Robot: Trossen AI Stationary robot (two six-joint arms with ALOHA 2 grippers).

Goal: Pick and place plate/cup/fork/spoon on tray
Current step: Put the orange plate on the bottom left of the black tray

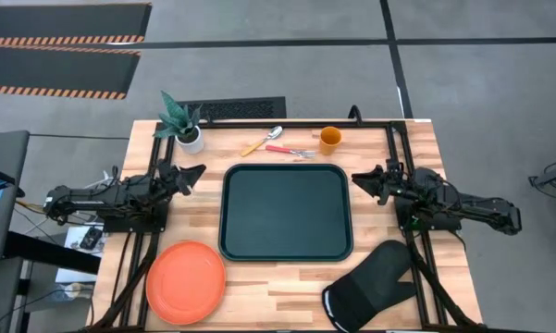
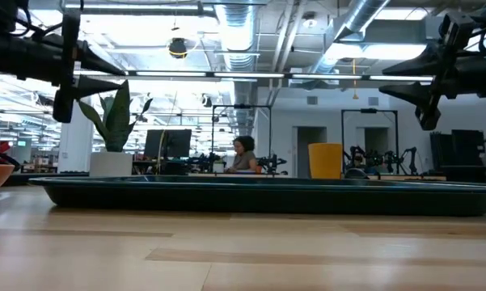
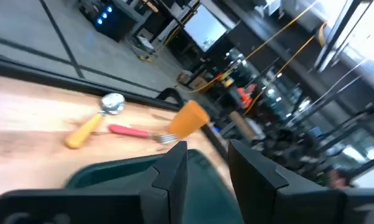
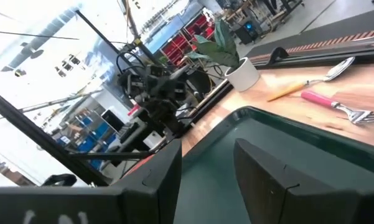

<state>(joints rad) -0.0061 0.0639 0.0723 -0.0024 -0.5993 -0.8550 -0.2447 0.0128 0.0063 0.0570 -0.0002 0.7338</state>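
The dark green tray (image 1: pixel 286 212) lies in the middle of the table with nothing on it. The orange-red plate (image 1: pixel 186 281) lies flat at the near left. The orange cup (image 1: pixel 329 139) stands upright at the far edge. The pink-handled fork (image 1: pixel 290 151) and the orange-handled spoon (image 1: pixel 261 141) lie flat beside the cup. My left gripper (image 1: pixel 193 178) hovers open left of the tray. My right gripper (image 1: pixel 361 181) hovers open right of the tray. Both are empty. The left wrist view shows the spoon (image 3: pixel 93 121), the fork (image 3: pixel 137 132) and the cup (image 3: pixel 189 119).
A black oven mitt (image 1: pixel 372 287) lies at the near right, just off the tray's corner. A potted plant in a white pot (image 1: pixel 187 128) stands at the far left. Black frame rails (image 1: pixel 400 166) run along both sides of the table. A person sits in the room far behind.
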